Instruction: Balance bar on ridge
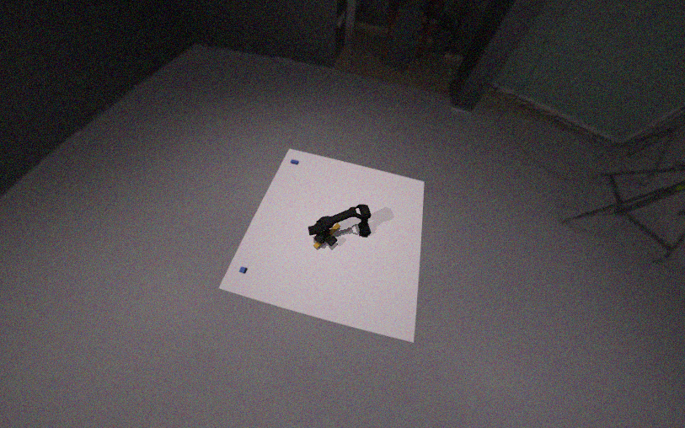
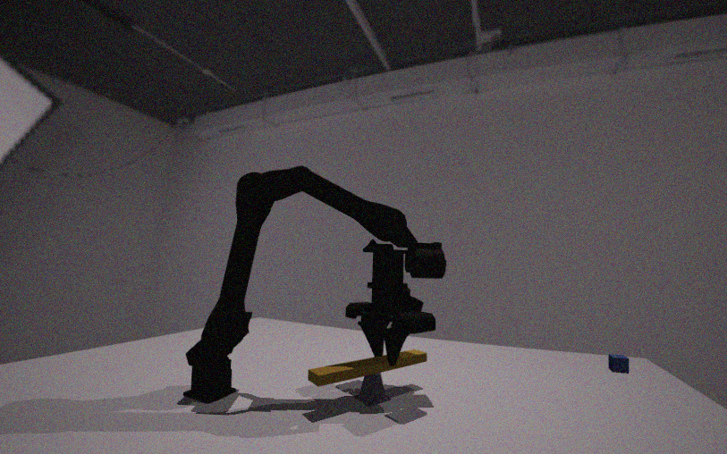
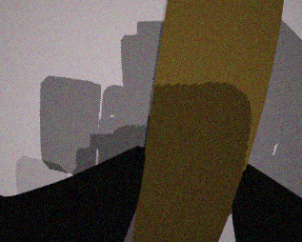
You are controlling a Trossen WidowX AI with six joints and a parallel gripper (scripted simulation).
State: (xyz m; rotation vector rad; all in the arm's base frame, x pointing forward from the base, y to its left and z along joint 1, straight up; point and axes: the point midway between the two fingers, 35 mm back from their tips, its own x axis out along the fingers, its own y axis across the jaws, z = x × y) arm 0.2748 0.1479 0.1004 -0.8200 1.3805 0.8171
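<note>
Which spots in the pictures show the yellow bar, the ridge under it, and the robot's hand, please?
Yellow bar (image 1: 317,245) (image 2: 343,372) (image 3: 204,95): top, exterior and wrist views; its upper face.
Ridge (image 2: 372,389): exterior view; its sloping side.
Hand (image 2: 386,360): exterior view; midway between its fingertips.

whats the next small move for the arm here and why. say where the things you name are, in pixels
Probably ease the gripper (image 2: 386,360) open slowly and straight, letting the bar settle: the fingers are shut on the yellow bar (image 1: 336,227) (image 2: 343,372) (image 3: 209,57), which sits over the ridge (image 2: 372,389) near its middle, with both ends off the table (image 2: 524,394). Whether it fully bears on the ridge, I can't tell for sure.
</note>
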